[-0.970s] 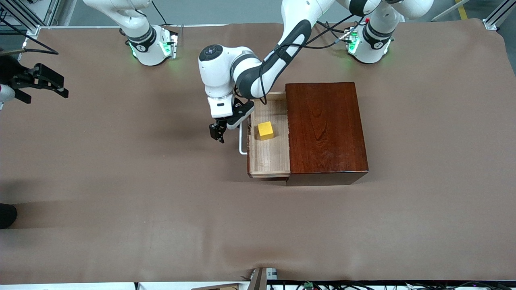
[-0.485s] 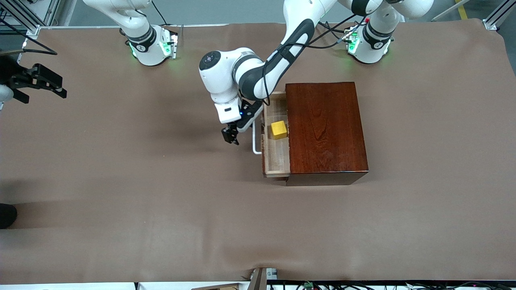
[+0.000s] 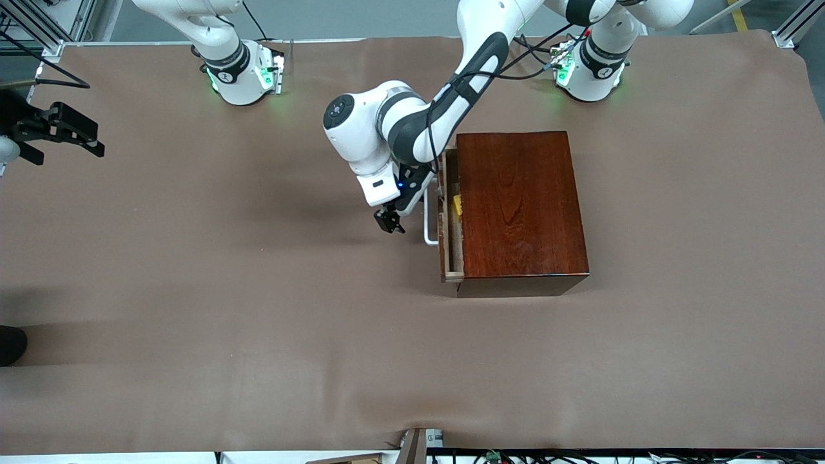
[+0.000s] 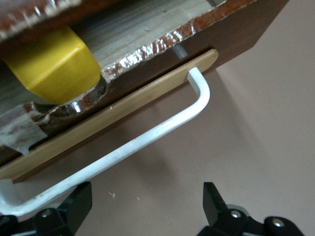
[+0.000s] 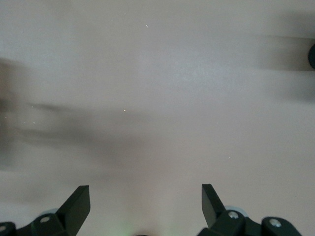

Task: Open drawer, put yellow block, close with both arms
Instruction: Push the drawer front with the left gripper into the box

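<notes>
The drawer (image 3: 450, 248) stands out of the reddish-brown wooden box (image 3: 519, 206) by only a narrow strip. The yellow block (image 3: 457, 205) lies inside it, mostly hidden under the box top; in the left wrist view the yellow block (image 4: 51, 66) sits just inside the drawer front (image 4: 123, 105). My left gripper (image 3: 388, 222) is open, low over the table, right beside the white handle (image 3: 428, 225). The handle (image 4: 147, 137) passes close to one fingertip (image 4: 78, 199), ungripped. My right gripper (image 3: 64, 149) hangs open over bare table at the right arm's end.
A brown cover (image 3: 258, 322) spreads over the whole table. The left arm's elbow (image 3: 361, 129) hangs over the table beside the box. A dark round object (image 3: 9, 345) sits at the table's edge near the right arm's end.
The drawer has slid most of the way into the box, and my left gripper moved along with its handle. The yellow block went from fully seen to a sliver. The right arm barely shifted.
</notes>
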Robot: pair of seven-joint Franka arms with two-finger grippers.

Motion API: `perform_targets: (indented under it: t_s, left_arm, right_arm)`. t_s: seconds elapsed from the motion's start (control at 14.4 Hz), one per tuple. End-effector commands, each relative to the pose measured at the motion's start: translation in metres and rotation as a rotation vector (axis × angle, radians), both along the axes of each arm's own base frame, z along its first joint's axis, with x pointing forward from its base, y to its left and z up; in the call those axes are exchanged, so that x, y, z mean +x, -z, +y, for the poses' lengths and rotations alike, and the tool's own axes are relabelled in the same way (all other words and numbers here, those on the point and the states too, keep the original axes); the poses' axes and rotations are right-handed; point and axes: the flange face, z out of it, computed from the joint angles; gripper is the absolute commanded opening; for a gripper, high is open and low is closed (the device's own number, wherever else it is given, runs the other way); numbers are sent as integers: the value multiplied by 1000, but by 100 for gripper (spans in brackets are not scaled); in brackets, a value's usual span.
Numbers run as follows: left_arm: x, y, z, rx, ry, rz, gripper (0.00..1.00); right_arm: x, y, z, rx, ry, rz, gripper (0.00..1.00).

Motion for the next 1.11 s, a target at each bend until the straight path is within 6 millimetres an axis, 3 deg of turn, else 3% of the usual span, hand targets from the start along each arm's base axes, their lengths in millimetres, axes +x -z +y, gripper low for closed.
perform_targets:
  t_s: [0.0, 0.35, 0.76, 1.04]
  left_arm:
    - [5, -7, 18, 66, -17, 10, 100]
    - [12, -6, 27, 81, -36, 17, 100]
    - [18, -5, 32, 87, -47, 24, 100]
    - [19, -14, 29, 83, 59, 55, 100]
  right_arm:
    - [-3, -4, -4, -14, -1, -1, 100]
    - [-2, -4, 3, -14, -13, -5, 100]
    - [4, -1, -25, -11, 40, -22, 100]
    - [7, 5, -27, -15, 42, -14, 100]
